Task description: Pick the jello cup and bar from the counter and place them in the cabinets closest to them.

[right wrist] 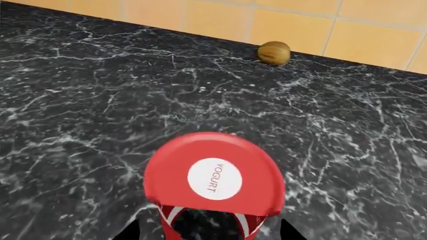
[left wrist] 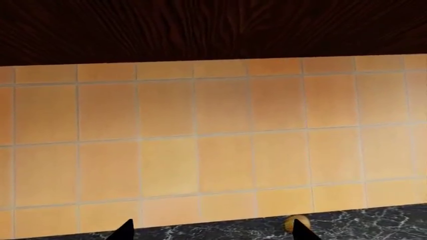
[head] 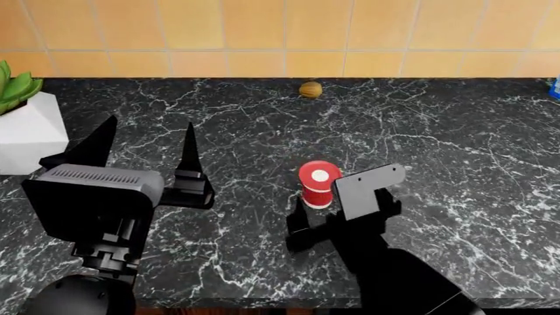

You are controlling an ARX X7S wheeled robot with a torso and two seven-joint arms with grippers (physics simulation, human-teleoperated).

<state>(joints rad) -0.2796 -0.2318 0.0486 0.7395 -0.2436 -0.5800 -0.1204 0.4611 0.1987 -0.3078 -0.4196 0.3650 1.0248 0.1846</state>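
Observation:
The red jello cup stands upright on the black marble counter, its lid showing a white round centre. My right gripper is open, with a finger on either side of the cup's lower body and a small gap at each side in the right wrist view. My left gripper is open and empty, raised over the counter's left part and facing the tiled wall. The bar is out of view.
A small brown round thing lies by the back wall and shows in both wrist views. A white planter stands at far left. A blue object shows at the right edge. A dark wood cabinet hangs above the tiles.

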